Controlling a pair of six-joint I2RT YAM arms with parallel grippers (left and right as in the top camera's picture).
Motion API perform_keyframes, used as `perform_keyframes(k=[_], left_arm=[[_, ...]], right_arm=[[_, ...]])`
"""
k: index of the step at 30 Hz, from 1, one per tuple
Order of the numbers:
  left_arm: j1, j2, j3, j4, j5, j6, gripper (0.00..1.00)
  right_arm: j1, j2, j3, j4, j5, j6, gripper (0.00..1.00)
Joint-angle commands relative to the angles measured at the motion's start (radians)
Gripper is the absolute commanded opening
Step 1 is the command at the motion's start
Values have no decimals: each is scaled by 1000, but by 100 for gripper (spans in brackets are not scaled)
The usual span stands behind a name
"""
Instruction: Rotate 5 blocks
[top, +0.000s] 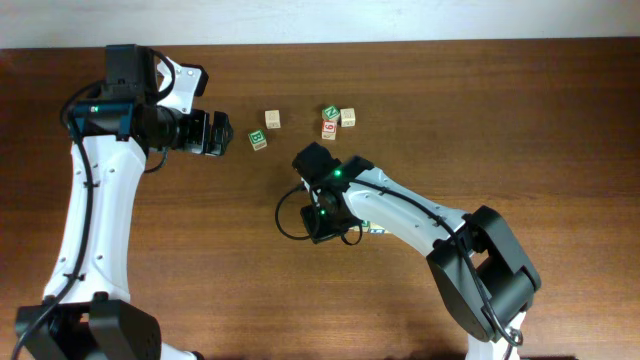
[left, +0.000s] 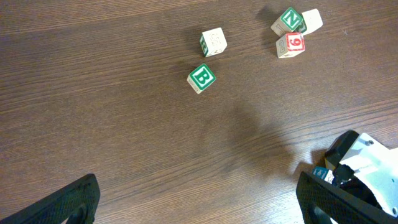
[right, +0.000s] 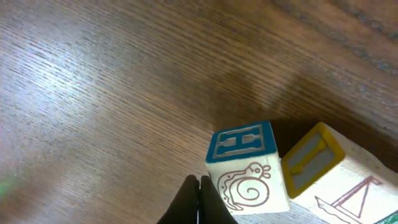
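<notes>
Assessing progress, we find the right end effector (right: 199, 186) pressed together on nothing, just beside the blue "H" block (right: 244, 163), which sits next to a yellow-faced block (right: 317, 163) on the table (right: 93, 93). The left end effector (top: 216, 133) stands spread apart and empty; we cannot tell how many rotations are already done.

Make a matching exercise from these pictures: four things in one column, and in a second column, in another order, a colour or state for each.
Column one:
1. B cube
2. 6 cube
3. H cube
4. right gripper

Column two:
a. blue print on top
b. shut, holding nothing
c. green print on top
d. red print on top

Pairs: 1-c, 2-d, 3-a, 4-b.
</notes>
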Motion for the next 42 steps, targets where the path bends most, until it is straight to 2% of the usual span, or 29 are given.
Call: perform_keyframes(k=[1,15,20,23,30,42], left_arm=[[0,5,18,2,-3,-1,99],[0,5,18,2,-3,-1,99],[0,5,18,2,-3,-1,99],[0,5,18,2,-3,-1,99],[0,5,18,2,-3,-1,99],[0,5,18,2,-3,-1,99]], right_arm=[[-1,8,23,10,48,35,4],[-1,8,23,83,95,60,4],[1,8,53,78,-50,-79,4],[2,8,76,54,-67,-79,4],[5,25,78,-34,10,-74,4],[6,64,78,-30,48,-38,4]])
